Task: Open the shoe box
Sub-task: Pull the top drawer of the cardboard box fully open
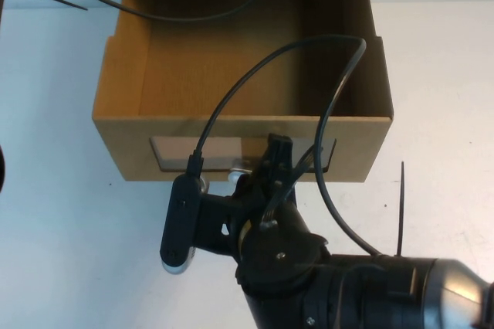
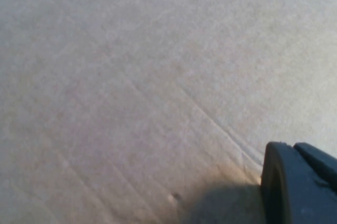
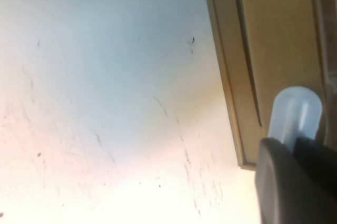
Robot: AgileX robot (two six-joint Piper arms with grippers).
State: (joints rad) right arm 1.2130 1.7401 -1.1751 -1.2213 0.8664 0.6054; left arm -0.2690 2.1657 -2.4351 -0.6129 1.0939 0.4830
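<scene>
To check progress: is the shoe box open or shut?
Open: the shoe box shows its inside in the high view. Right gripper, shut, is at its front wall; left gripper faces cardboard closely.

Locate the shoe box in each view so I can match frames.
High view: shoe box sits upper centre, open.
Left wrist view: plain cardboard, likely the box, fills the frame behind the left gripper.
Right wrist view: only a strip of box wall shows, alongside the right gripper, fingers shut.
Shared landmark: the box's brown cardboard.
</scene>
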